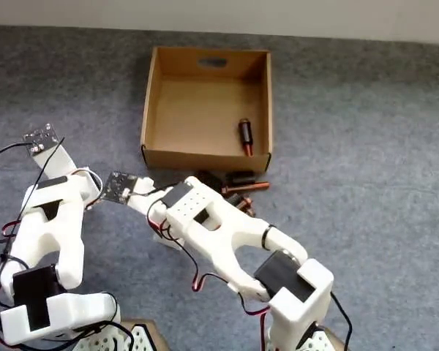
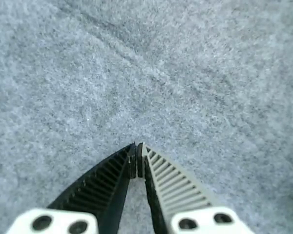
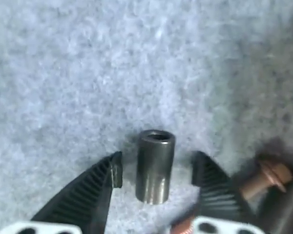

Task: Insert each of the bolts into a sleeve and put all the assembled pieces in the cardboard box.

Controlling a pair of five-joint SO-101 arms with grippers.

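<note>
One assembled piece (image 1: 245,137) is in the cardboard box (image 1: 155,102); an unfilled sleeve (image 3: 155,165) stands between wide right fingers (image 3: 88,195); left fingers (image 2: 107,180) closed, empty.

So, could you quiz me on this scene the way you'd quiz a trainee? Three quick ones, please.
1. True or false: the cardboard box already holds one assembled piece.
2. Around the dark sleeve, the right claw is: A) clamped shut on it B) open, with a gap on each side C) inside the box.
3. Fill in: the left claw is ____ over bare carpet.

Key: 1 true; 2 B; 3 shut.
</note>
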